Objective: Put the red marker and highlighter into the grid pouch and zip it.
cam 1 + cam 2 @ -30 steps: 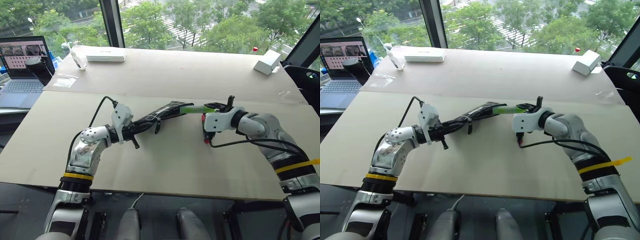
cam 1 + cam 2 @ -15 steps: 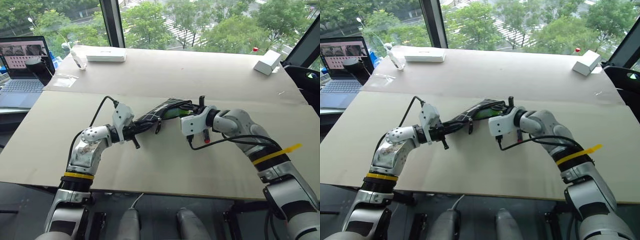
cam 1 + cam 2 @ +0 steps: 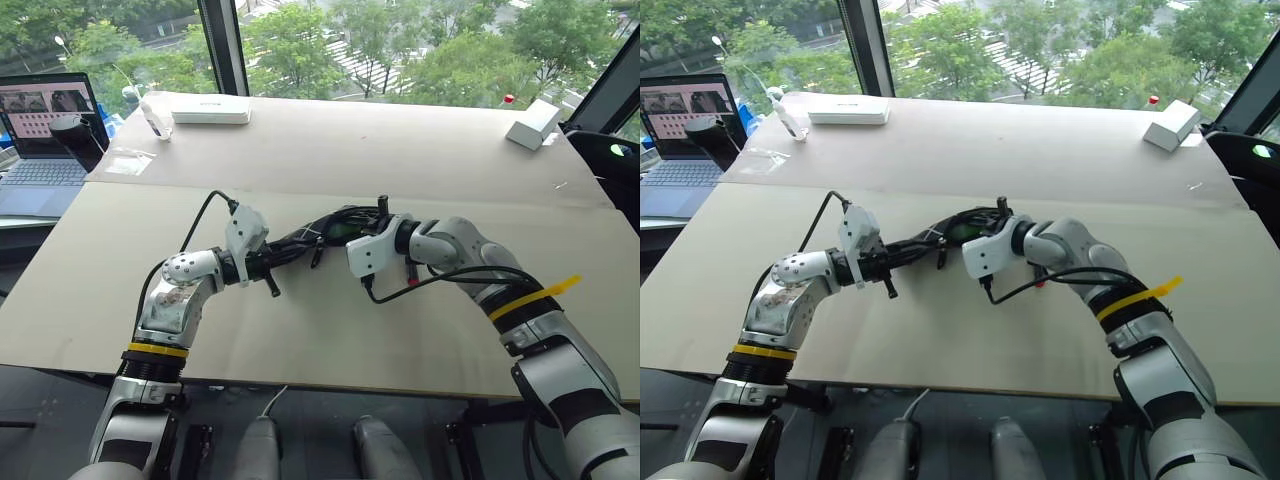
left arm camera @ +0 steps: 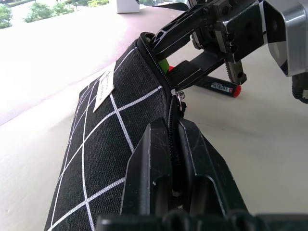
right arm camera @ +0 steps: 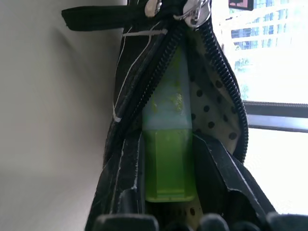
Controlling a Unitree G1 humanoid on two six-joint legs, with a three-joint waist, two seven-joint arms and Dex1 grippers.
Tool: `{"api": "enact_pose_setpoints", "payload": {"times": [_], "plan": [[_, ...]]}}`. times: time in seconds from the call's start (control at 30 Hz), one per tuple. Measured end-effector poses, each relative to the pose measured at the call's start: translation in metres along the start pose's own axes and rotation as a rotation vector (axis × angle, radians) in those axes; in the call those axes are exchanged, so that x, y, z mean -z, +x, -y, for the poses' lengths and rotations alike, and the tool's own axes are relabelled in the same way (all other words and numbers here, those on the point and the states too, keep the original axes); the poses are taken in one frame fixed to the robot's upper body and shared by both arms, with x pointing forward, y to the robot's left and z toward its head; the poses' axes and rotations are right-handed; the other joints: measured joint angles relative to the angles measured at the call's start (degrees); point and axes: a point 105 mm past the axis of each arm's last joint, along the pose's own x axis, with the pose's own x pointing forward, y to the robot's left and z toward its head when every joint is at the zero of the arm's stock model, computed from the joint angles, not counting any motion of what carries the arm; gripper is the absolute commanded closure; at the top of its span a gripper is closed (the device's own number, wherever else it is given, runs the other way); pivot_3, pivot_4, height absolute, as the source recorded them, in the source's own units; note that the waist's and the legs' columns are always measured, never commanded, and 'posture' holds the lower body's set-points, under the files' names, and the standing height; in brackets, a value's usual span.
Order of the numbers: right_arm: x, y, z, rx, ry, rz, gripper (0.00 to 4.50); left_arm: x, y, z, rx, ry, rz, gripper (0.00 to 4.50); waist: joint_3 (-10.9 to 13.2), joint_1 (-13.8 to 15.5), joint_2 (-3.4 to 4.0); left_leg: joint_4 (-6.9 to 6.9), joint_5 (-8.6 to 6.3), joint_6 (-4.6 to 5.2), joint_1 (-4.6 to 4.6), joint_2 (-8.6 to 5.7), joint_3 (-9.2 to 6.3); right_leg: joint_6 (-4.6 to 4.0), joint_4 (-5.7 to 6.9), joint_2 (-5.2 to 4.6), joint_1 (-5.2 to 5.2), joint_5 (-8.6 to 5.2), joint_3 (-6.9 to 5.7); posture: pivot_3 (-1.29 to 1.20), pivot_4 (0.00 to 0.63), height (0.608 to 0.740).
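Since before, right gripper (image 5: 168, 211) pushed highlighter (image 5: 168, 163) into pouch (image 4: 110, 144), fingers still around its end; left wrist view shows marker (image 4: 219, 87) outside

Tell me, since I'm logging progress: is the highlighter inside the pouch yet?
Mostly in: the highlighter lies between the grid pouch's open zipper edges, its rear end between the right pincer's fingers.

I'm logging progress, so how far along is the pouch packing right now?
Nearly done: the highlighter is mostly inside the open grid pouch, between the right gripper fingers. In hand: the left gripper holds the pouch by its zipper edge. Left: the red marker lies on the table, and the zip is open.
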Motion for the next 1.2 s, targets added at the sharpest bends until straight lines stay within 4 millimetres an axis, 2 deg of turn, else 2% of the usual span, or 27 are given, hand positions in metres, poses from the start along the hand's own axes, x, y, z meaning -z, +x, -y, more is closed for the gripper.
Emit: {"api": "enact_pose_setpoints", "payload": {"times": [0.2, 0.3, 0.37, 0.43, 0.53, 0.67, 0.77, 0.87, 0.97, 1.2], "plan": [[0.019, -0.013, -0.002, -0.004, 0.002, -0.05, 1.91, 0.0, 0.0, 0.001, 0.008, -0.001, 0.0, 4.5, 0.0, 0.05, 0.0, 0.01, 0.0, 0.0, 0.0, -0.01, 0.0, 0.0, 0.0, -0.01, 0.0, 0.0, 0.0, 0.0, 0.15, 0.74], [0.031, -0.026, 0.008, 0.039, 0.068, -0.069, 1.91, 0.0, 0.0, 0.001, 0.009, -0.003, 0.003, 4.5, 0.0, -0.03, 0.0, 0.01, 0.0, 0.0, 0.0, 0.0, 0.0, 0.0, 0.0, 0.0, 0.01, 0.0, 0.01, 0.0, 0.15, 0.74], [0.038, -0.042, 0.018, 0.092, 0.221, -0.057, 1.91, -0.001, 0.0, 0.001, 0.01, -0.004, 0.006, 4.5, 0.0, 0.01, 0.0, 0.01, 0.0, 0.0, 0.01, 0.0, -0.03, 0.0, -0.02, 0.0, 0.07, 0.0, 0.0, 0.0, 0.15, 0.74], [0.038, -0.063, 0.021, 0.133, 0.479, -0.014, 1.91, -0.001, 0.001, 0.002, 0.012, -0.004, 0.008, 4.5, 0.0, 0.24, 0.0, 0.03, 0.0, 0.01, 0.02, -0.01, -0.16, 0.0, -0.06, 0.01, 0.22, 0.0, -0.06, 0.0, 0.15, 0.74], [0.032, -0.096, -0.002, 0.067, 0.95, 0.063, 1.91, 0.002, -0.004, 0.0, -0.002, -0.008, -0.002, 4.5, 0.0, 0.58, 0.01, 0.1, 0.0, 0.01, 0.02, -0.03, -0.24, 0.0, -0.03, -0.01, 0.31, 0.0, -0.13, 0.0, 0.15, 0.74], [0.044, -0.113, -0.009, 0.127, 1.194, -0.066, 1.91, 0.004, -0.005, 0.0, -0.009, -0.014, -0.004, 4.5, 0.0, -0.05, 0.01, 0.25, 0.02, 0.05, 0.15, -0.01, -0.23, -0.02, 0.14, 0.08, 0.27, 0.01, -0.11, 0.0, 0.15, 0.74], [0.048, -0.113, -0.022, 0.157, 1.298, -0.199, 1.91, 0.004, -0.005, 0.0, -0.01, -0.014, -0.004, 4.5, 0.0, -0.2, 0.01, 0.19, 0.03, 0.06, 0.2, 0.01, -0.23, -0.02, 0.15, 0.13, 0.25, 0.0, -0.08, 0.0, 0.15, 0.74], [0.044, -0.104, -0.035, 0.15, 1.379, -0.297, 1.91, 0.003, -0.005, 0.0, -0.009, -0.014, -0.003, 4.5, 0.0, -0.18, 0.01, 0.18, 0.03, 0.06, 0.11, -0.01, -0.21, -0.01, 0.12, 0.11, 0.18, 0.0, -0.03, 0.0, 0.15, 0.74], [0.048, -0.097, -0.044, 0.178, 1.449, -0.408, 1.91, 0.003, -0.003, 0.001, -0.006, -0.014, 0.001, 4.5, 0.0, 0.01, 0.01, 0.2, 0.03, 0.06, 0.07, -0.02, -0.21, -0.02, 0.11, 0.1, 0.16, 0.0, -0.03, 0.0, 0.15, 0.74], [0.047, -0.082, -0.061, 0.229, 1.566, -0.542, 1.91, 0.003, 0.0, 0.003, -0.001, -0.024, 0.01, 4.5, 0.0, 0.13, 0.01, 0.21, 0.03, 0.06, 0.01, -0.02, -0.21, -0.01, 0.11, 0.1, 0.12, 0.0, -0.04, 0.0, 0.15, 0.74]]}}
